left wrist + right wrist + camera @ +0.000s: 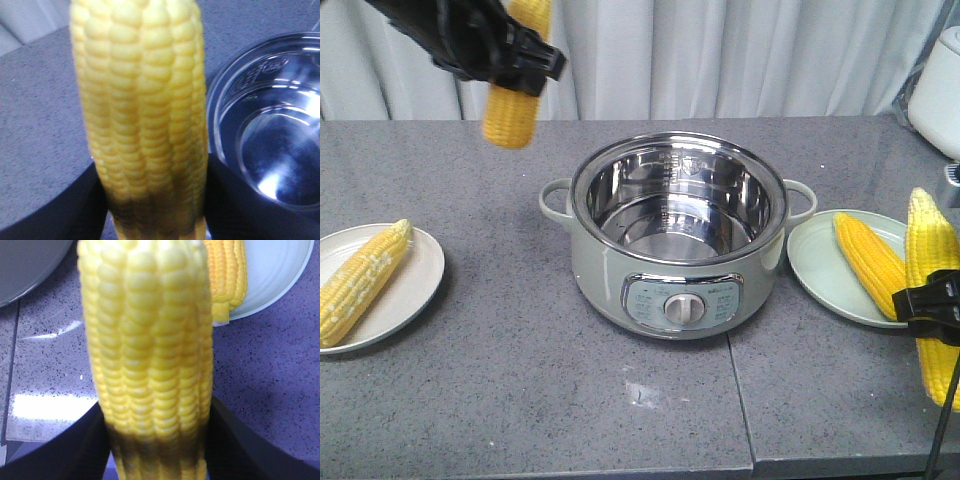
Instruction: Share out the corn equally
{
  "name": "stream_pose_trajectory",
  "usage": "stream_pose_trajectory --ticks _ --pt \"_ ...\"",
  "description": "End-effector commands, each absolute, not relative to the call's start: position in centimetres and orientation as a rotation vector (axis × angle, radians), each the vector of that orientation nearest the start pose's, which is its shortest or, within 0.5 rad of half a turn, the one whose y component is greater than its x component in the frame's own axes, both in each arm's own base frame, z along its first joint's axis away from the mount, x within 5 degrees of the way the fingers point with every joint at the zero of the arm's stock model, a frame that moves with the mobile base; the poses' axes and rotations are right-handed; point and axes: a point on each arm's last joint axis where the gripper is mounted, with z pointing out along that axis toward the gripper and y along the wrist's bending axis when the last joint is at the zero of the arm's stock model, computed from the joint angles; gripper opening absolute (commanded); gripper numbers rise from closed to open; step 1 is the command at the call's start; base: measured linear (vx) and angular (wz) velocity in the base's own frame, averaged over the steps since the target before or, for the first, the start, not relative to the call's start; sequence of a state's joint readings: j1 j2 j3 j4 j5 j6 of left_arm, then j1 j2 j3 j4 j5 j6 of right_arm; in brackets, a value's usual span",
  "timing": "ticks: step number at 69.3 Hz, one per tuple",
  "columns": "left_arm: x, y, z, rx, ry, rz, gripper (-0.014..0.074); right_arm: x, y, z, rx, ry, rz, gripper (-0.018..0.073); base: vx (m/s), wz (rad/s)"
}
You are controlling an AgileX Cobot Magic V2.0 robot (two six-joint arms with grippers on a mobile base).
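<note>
My left gripper (pixel 520 55) is shut on a corn cob (pixel 512 115), held high above the table, left of and behind the pot; the same cob (pixel 142 115) fills the left wrist view. My right gripper (pixel 932 305) is shut on another corn cob (pixel 932 270), held upright at the front right edge of the right plate (pixel 820 275); this cob (pixel 150 350) fills the right wrist view. A third cob (pixel 868 262) lies on the right plate. A fourth cob (pixel 360 282) lies on the left plate (pixel 415 290).
An electric cooking pot (pixel 678 235) with an empty steel bowl stands in the middle of the grey table. A white appliance (pixel 942 90) sits at the back right. A curtain hangs behind the table.
</note>
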State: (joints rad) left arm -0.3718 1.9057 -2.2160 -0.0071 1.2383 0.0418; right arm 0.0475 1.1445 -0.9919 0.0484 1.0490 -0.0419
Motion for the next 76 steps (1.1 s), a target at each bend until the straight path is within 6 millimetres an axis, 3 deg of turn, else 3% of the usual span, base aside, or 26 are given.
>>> stream_pose_trajectory --ticks 1,14,34,46,76 --pt "35.6 -13.1 47.5 0.427 2.228 -0.159 0.0217 21.0 1.2 33.3 -0.094 2.601 0.057 0.0243 0.00 0.00" --pt "33.4 -10.9 49.4 0.365 2.192 -0.135 0.0217 21.0 1.2 33.3 -0.094 2.601 0.057 0.0243 0.00 0.00" --pt "29.5 -7.2 47.9 0.284 2.264 0.018 0.0217 21.0 1.2 33.3 -0.094 2.601 0.057 0.0243 0.00 0.00" --pt "27.5 -5.8 45.4 0.234 2.357 0.031 0.0217 21.0 1.2 33.3 -0.094 2.601 0.057 0.0243 0.00 0.00" --pt "22.1 -4.5 39.1 0.099 2.459 -0.014 0.0217 21.0 1.2 33.3 -0.094 2.601 0.057 0.0244 0.00 0.00"
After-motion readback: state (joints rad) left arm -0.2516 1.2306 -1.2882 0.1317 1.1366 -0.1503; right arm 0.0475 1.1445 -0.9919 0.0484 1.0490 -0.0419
